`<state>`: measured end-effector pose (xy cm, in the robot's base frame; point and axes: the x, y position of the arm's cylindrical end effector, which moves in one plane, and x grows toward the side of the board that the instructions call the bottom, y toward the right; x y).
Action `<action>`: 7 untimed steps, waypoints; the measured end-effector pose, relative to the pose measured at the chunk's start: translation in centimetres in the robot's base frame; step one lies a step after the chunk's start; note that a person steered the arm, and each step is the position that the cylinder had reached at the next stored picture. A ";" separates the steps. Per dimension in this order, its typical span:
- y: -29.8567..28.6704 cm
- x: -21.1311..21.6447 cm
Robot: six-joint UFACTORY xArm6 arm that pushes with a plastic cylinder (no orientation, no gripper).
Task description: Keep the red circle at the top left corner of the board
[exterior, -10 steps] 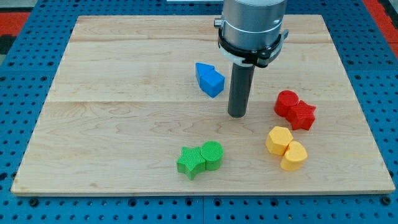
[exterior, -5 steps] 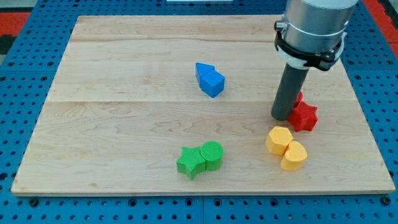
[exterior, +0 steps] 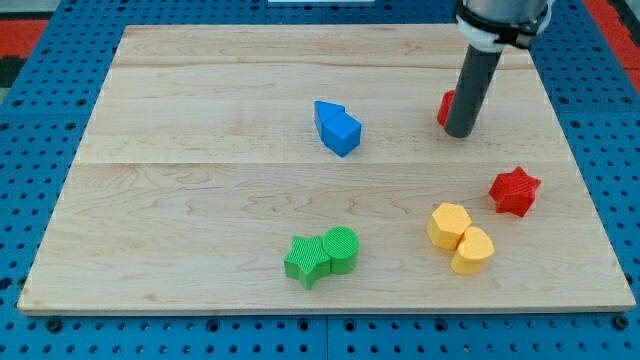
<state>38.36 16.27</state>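
The red circle lies in the upper right part of the wooden board, mostly hidden behind my dark rod. My tip rests on the board right in front of the circle, touching or nearly touching it. The red star lies apart, lower and further right. The board's top left corner is far away at the view's upper left.
A blue block pair sits near the board's centre top. A green star and green circle touch at the bottom centre. Two yellow blocks touch at the lower right.
My tip swept right to the red pair, then up the view. The red circle went upward with it, away from the red star, which shifted right and down.
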 end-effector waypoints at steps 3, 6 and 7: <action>4.7 -10.4; -20.6 -10.6; -24.2 -8.1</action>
<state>30.24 -7.95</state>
